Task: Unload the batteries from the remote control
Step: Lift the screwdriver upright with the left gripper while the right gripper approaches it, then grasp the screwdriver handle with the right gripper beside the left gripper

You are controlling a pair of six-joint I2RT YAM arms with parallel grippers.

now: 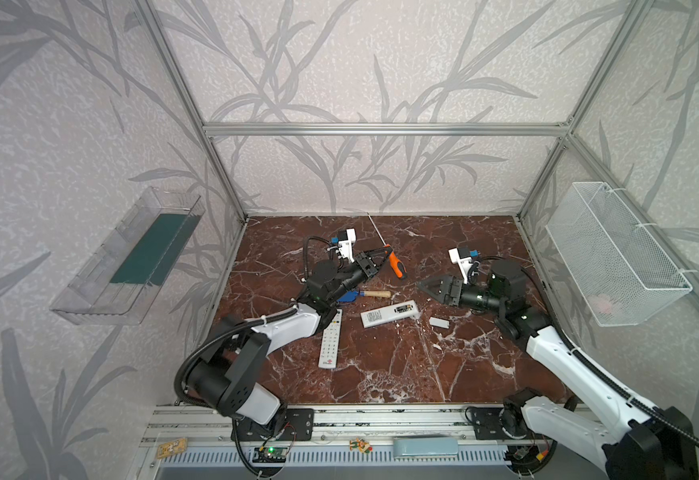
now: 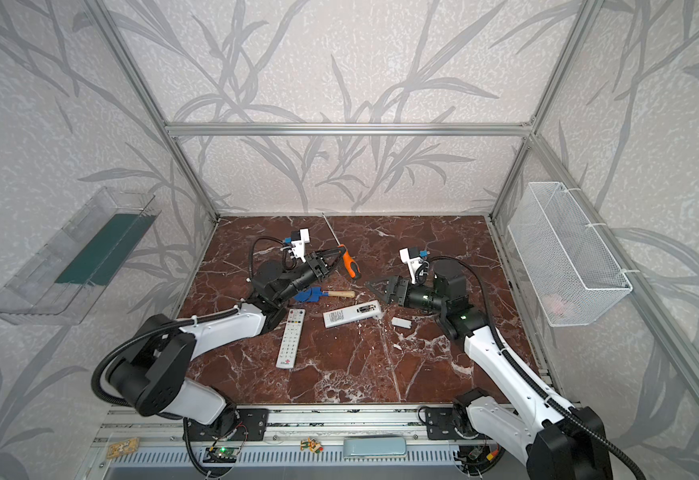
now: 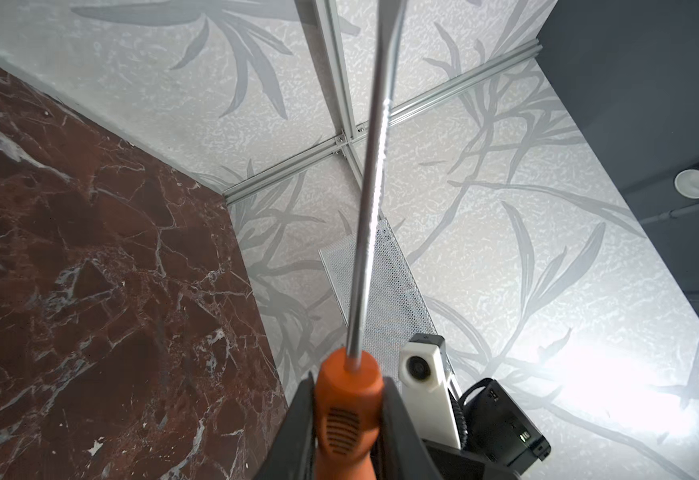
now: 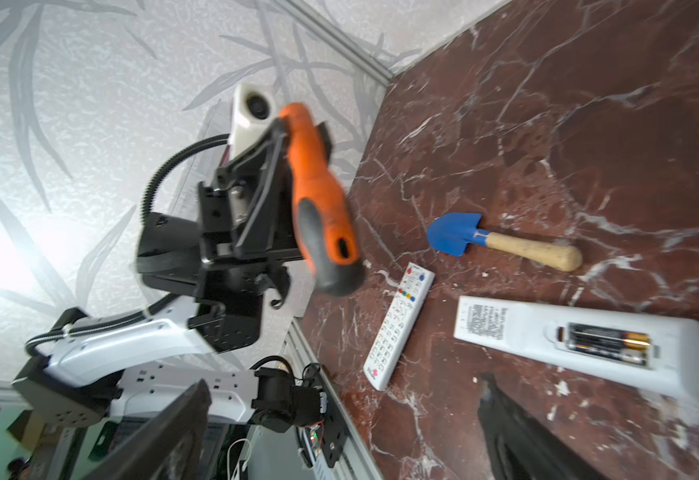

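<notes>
Plainly, batteries (image 4: 607, 343) in open remote (image 4: 501, 328), pinkish thing (image 1: 603, 305) in wire basket (image 1: 613, 249)

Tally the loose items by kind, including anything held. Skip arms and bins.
Remotes: 2
Batteries: 2
Battery cover: 1
Screwdriver, held in left gripper: 1
Toy shovel: 1
Total: 7

I recorded the tabletop (image 1: 381, 374) as dark red-brown marble with white veining. The walls (image 1: 381, 62) were pale grey, patterned with darker grey leaves. The screwdriver (image 4: 323, 199) had an orange handle with a dark grey grip and a silvery shaft. My left pincer (image 1: 383, 252) was black. The trowel (image 4: 456, 235) was blue-bladed and tan-handled. The back-up remote (image 1: 381, 317) and the keypad remote (image 1: 330, 340) were white. The batteries (image 4: 601, 338) were black with gold bands. The basket (image 1: 618, 253) was white mesh.
</notes>
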